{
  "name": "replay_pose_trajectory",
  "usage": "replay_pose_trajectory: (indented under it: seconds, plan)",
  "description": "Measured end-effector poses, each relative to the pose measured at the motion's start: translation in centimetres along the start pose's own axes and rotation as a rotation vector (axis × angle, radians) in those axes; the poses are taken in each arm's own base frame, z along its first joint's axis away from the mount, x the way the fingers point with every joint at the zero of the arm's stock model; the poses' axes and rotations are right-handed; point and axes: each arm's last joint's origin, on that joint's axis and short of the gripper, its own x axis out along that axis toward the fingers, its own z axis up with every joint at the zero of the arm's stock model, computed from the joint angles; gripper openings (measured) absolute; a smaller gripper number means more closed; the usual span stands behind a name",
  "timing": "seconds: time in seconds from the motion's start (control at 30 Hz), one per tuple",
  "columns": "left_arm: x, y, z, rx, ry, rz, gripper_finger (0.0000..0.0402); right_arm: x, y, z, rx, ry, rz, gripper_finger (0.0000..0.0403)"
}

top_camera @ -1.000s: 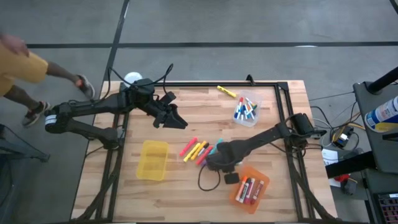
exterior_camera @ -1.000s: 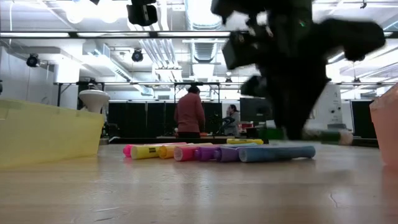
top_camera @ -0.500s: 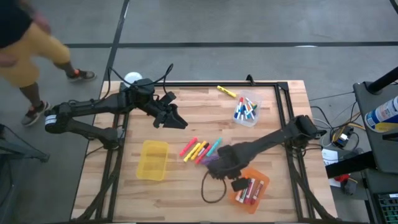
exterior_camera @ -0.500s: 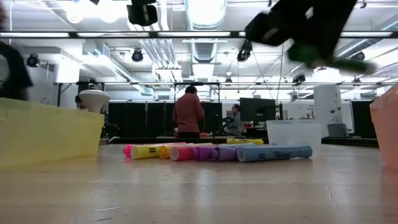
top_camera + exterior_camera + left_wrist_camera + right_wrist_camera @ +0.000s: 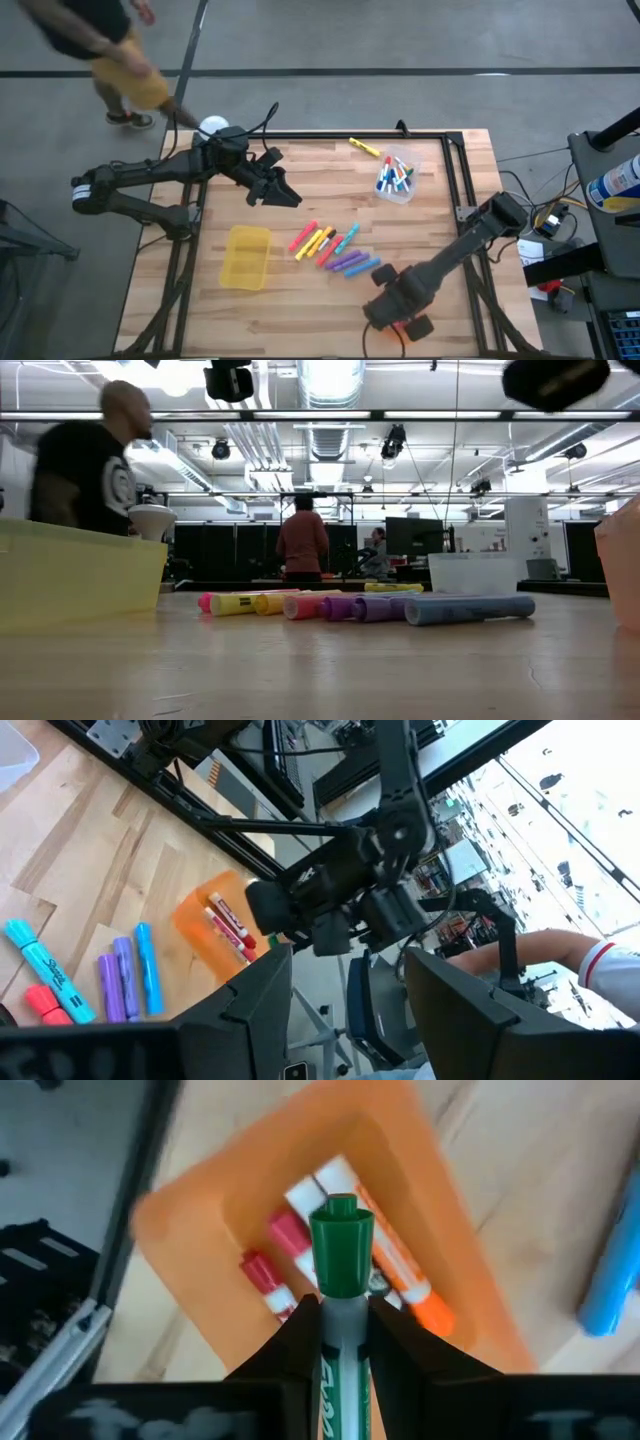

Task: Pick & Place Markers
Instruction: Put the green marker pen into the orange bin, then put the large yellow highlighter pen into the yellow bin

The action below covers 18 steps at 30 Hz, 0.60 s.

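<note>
Right now my right gripper [image 5: 340, 1325] is clamped on a green-capped marker [image 5: 340, 1255], held above the orange bin [image 5: 300, 1170] at the table's near edge; red- and orange-capped markers [image 5: 285, 1230] already lie in that bin. From overhead, the right arm covers most of the bin, so only a sliver of orange shows under it.

A little farther in, mid-table, I see a loose cluster of markers [image 5: 330, 245] lying on the wood: pink, yellow, teal, purple and blue, side by side and partly touching. The yellow bin [image 5: 246, 257] sits just beside them toward the left arm.

Farther back, my left gripper [image 5: 283, 192] hangs over the wood with its fingers apart, holding nothing. Near the far right corner the clear bin [image 5: 412, 190] holds several blue, red and other markers, and one yellow marker [image 5: 364, 147] lies alone just beyond it, by the table's far rail.

Beyond the table, a person [image 5: 100, 40] is walking across the floor.
</note>
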Motion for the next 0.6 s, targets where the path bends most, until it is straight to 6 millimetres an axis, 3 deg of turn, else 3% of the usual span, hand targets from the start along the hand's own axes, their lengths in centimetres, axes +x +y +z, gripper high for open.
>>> replay_pose_trajectory:
  seconds: [0.3,0.6]
  plan:
    - [0.0,0.0,0.0,0.000,0.001,0.000,0.0188,2.6,-0.4,-1.2,0.117,0.068,-0.018,0.0106]
    - [0.0,0.0,0.0,0.001,0.001,0.000,0.0188,1.1,-0.4,-1.4,0.165,0.050,-0.016,0.0151]
